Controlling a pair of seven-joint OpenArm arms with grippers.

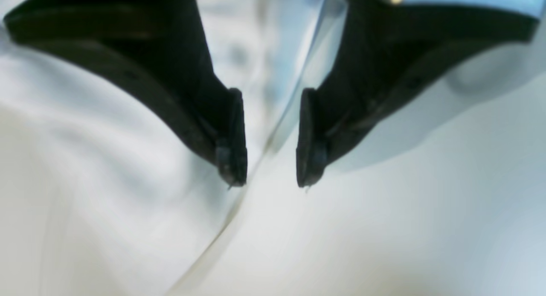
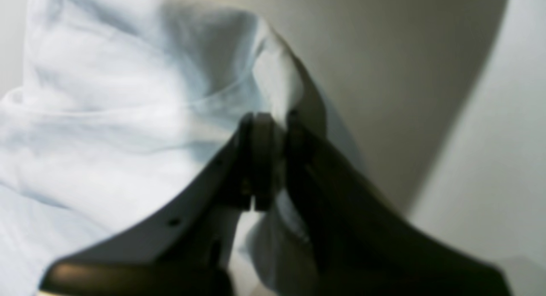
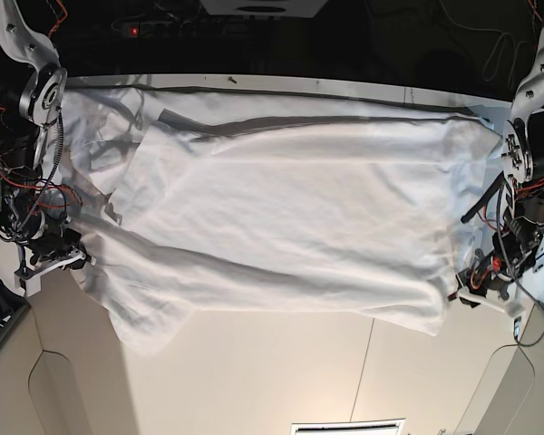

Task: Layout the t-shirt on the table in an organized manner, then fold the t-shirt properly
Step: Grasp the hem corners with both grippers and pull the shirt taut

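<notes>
One big, thin white short-sleeved cotton t-shirt (image 3: 290, 217) lay spread sideways across the wide matte white tabletop (image 3: 281, 372), mostly flat but rumpled and bunched at the end on the base view's left. The right gripper (image 2: 268, 129) was pinched closed on a fold of that cloth near its edge, with fabric puffing up above the jaws. The left gripper (image 1: 271, 138) had its jaws parted with nothing between them, sitting right over a hem line at the other end. Honestly this stuff looked light, floppy and zero stiffness, so it'd sag and crease wherever it wasn't supported. I'd guess corners and hems were the spots to grab, both ends at once, pulling gently taut so it didn't slip out.
</notes>
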